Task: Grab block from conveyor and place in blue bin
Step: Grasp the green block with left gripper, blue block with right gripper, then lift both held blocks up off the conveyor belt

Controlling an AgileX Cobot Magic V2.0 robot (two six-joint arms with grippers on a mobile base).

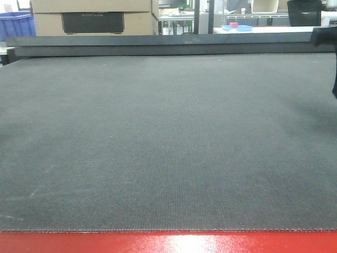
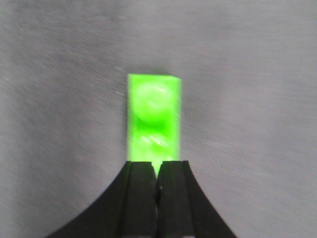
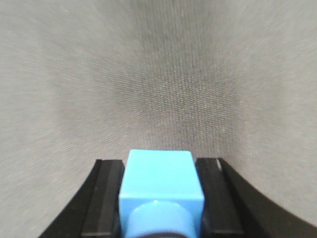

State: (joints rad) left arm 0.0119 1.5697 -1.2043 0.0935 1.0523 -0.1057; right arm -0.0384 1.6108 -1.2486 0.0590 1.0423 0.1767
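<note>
Small bright blue block (image 3: 161,186), lower centre, clamped in right gripper (image 3: 159,167) above dark woven conveyor (image 3: 158,74); left gripper (image 2: 158,171) pinched closed, green studded block (image 2: 153,119) just beyond its tips.

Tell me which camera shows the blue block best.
The right wrist view: the blue block fills the lower centre, clamped in the right gripper. The front view shows none of it; the left wrist view shows a green block instead.

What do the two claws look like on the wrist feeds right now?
Left claw: matte black, two flat-topped ends whose outer sides flare out in curves. Right claw: same black build, with a stepped inner ledge on each side. No cables or markings show.
</note>
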